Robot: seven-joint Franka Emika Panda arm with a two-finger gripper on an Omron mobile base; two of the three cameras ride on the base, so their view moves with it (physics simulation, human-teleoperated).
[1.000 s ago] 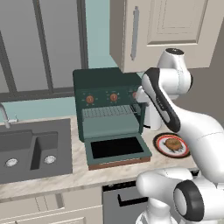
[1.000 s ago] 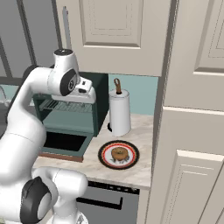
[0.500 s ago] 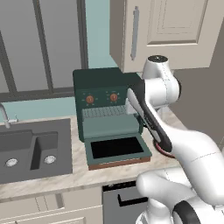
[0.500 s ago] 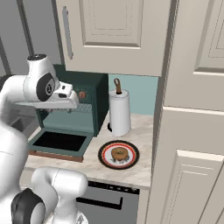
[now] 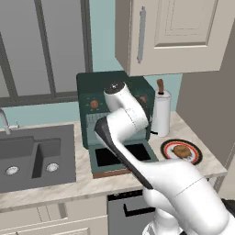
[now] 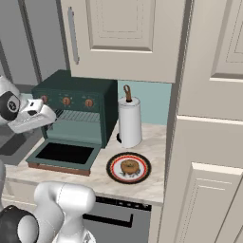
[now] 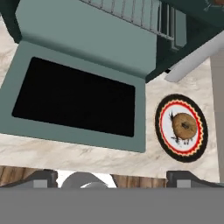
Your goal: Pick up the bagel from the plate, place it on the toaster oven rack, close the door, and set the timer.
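Note:
The bagel [image 7: 184, 125] [image 6: 129, 166] [image 5: 182, 150] lies in the middle of the plate [image 7: 159, 131] [image 6: 111, 168] [image 5: 166, 148] on the counter, right of the toaster oven [image 6: 76, 97] [image 5: 94, 87]. The door [image 7: 74, 96] [image 6: 64, 153] [image 5: 108, 158] is folded down flat, black glass facing up. Inside the cavity sits the toaster oven rack [image 7: 131, 11] [image 6: 80, 116]. My gripper [image 7: 116, 177] hangs high above the door's front edge, open and holding nothing, its fingertips [image 7: 43, 177] far apart. The bagel is off to its right.
A white paper-towel roll [image 6: 129, 122] [image 5: 161, 112] stands behind the plate, next to the oven. A dark sink [image 5: 36, 158] lies left of the oven. Beige wall cabinets [image 6: 123, 33] hang above, and a tall cabinet [image 6: 204, 142] closes off the counter's right end.
My arm has swung left across the oven front, carrying the hand from near the paper-towel roll to above the open door. Bagel, plate and door have stayed put.

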